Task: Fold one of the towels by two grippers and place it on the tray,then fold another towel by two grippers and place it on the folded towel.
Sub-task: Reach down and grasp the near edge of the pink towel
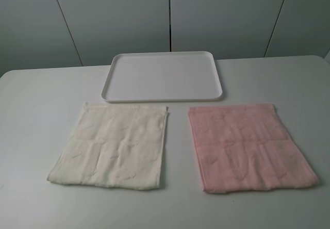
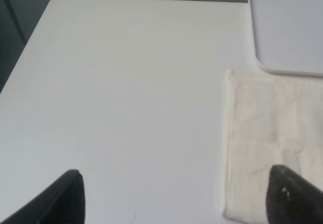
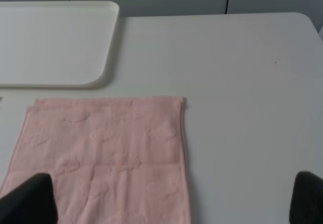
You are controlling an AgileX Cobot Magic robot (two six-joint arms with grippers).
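Note:
The pale pink towel (image 1: 249,145) lies flat and unfolded on the table's right half, and the cream-white towel (image 1: 114,145) lies flat on the left half. Behind them sits the white tray (image 1: 163,97) with nothing in it. Neither arm shows in the high view. My left gripper (image 2: 179,200) hangs open above the table, one finger (image 2: 291,196) over the cream-white towel's (image 2: 267,133) outer edge. My right gripper (image 3: 167,200) is open too, one finger (image 3: 28,200) over the pink towel (image 3: 106,153), the other past its outer edge. The tray's corner (image 2: 262,57) (image 3: 108,57) appears in both wrist views.
The white table (image 1: 41,100) has rounded far corners, with bare surface to the left of the cream-white towel and to the right of the pink one. Grey wall panels (image 1: 170,12) stand behind the table.

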